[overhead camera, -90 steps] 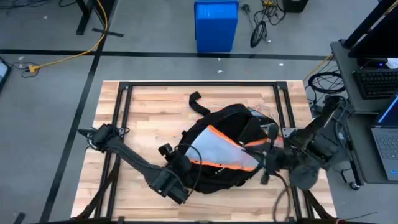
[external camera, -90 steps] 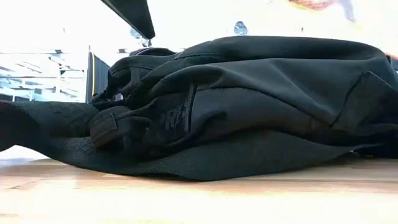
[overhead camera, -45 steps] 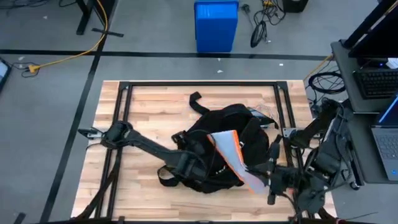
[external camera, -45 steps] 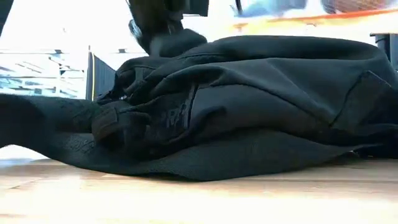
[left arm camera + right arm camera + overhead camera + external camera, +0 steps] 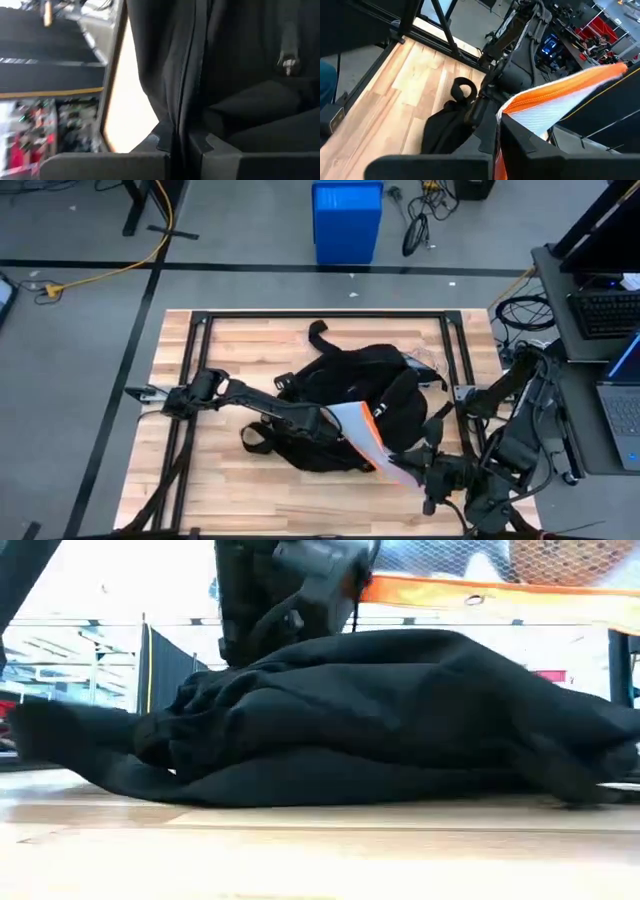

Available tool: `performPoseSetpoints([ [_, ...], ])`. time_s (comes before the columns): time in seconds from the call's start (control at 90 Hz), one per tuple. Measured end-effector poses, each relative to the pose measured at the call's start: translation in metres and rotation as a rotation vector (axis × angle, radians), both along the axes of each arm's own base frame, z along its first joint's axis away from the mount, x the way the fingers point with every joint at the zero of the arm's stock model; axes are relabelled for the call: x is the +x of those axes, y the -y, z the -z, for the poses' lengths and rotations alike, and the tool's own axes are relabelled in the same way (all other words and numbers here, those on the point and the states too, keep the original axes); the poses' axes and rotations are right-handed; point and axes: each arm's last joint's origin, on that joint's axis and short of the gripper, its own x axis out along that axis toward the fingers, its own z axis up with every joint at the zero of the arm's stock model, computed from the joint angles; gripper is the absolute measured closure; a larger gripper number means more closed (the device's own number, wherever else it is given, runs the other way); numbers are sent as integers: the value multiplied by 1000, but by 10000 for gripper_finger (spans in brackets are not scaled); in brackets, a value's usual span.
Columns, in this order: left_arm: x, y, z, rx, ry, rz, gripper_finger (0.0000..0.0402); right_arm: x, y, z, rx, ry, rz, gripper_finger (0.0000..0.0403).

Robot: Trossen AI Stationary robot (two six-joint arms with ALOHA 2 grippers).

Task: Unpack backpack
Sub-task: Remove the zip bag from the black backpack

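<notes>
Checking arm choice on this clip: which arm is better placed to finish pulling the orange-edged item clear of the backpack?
Right. The right claw is shut on the orange-edged white item, partly outside the backpack. The left claw pinches backpack fabric, anchoring it.

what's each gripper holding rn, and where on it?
Left gripper: shut on a fold of backpack fabric. Right gripper: shut on the orange-trimmed white mesh item, at its edge.

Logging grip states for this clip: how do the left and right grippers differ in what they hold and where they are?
The left gripper is shut on black fabric of the backpack, near the bag's middle. The right gripper is shut on a white mesh item with orange trim, at the bag's near right edge toward the table front. The left grips the bag itself; the right grips its contents. Both are closed on soft material.
</notes>
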Motion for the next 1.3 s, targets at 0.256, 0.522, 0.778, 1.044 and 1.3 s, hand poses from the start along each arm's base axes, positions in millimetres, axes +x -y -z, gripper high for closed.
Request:
performPoseSetpoints([
  [0.256,-11,0,2,-43,-10,-59,401,0,0,0,9,1,4,403],
  [0.522,-19,15,11,-225,-4,-247,401,0,0,1,7,-4,3,403],
  [0.778,-38,39,25,-232,-56,-262,401,0,1,1,6,-5,4,403],
  [1.044,-33,40,19,-152,22,-216,395,-1,1,1,-2,-8,2,403],
  [1.3,-33,53,-8,-144,103,-88,313,-1,2,1,-69,-21,-14,403],
])
